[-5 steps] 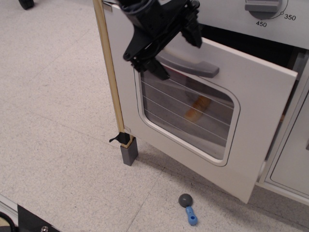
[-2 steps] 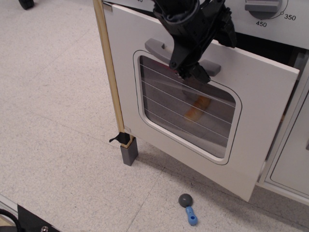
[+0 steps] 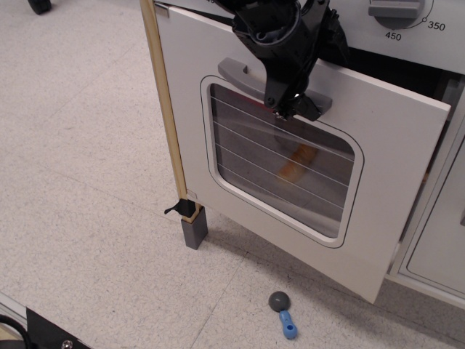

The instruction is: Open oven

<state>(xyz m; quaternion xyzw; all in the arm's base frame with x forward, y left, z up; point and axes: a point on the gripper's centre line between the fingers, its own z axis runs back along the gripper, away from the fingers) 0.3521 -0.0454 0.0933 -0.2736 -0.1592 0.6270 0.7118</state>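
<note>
The white-grey toy oven has its door (image 3: 392, 167) swung part-way out, with a dark gap showing along its top edge. The door carries a grey curved handle (image 3: 243, 76) and a rounded wire-lined window (image 3: 269, 167). A temperature dial (image 3: 396, 11) sits above. My black gripper (image 3: 315, 81) comes down from the top and is open. One fingertip (image 3: 292, 109) lies in front of the handle's right end, the other (image 3: 340, 52) is up by the door's top edge. It holds nothing.
A wooden post (image 3: 166, 109) with a grey foot (image 3: 195, 227) stands at the oven's left edge. A small blue and grey toy (image 3: 283, 313) lies on the floor below the door. An orange item (image 3: 298, 161) shows behind the window. A plain white cabinet door (image 3: 443, 240) is at the right.
My gripper has moved right, from the handle's left end to its right end, staying open. The door stands at about the same angle.
</note>
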